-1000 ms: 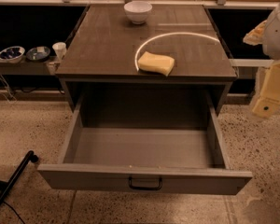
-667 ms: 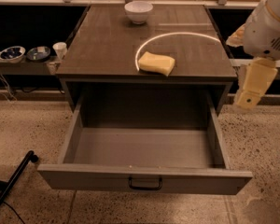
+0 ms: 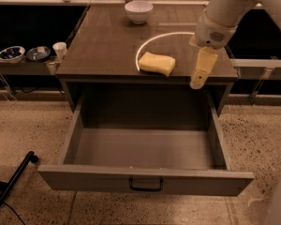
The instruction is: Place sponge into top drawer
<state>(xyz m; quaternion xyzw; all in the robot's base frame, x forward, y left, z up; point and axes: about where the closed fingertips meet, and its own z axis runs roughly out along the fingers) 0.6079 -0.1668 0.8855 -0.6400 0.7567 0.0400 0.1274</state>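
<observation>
Sponge (image 3: 157, 63), pale yellow, lies near the front edge of the table (image 3: 107, 41), above the pulled-open top drawer (image 3: 84, 178). My tool (image 3: 197, 81) hangs over the table's front right corner, near the sponge but apart; it is open. I judge this the approach: next, reach left and lower onto the sponge. A second ago my tool was beyond the table's right side.

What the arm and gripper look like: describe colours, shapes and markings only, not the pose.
The arm is a thick, rounded, off-white shell that narrows to a wrist cuff bearing a small grey dotted patch. No cables or lettering show. The gripper is cream-yellow, long and tapering; it hangs at the right front edge of the cabinet top, right of the sponge.
</observation>
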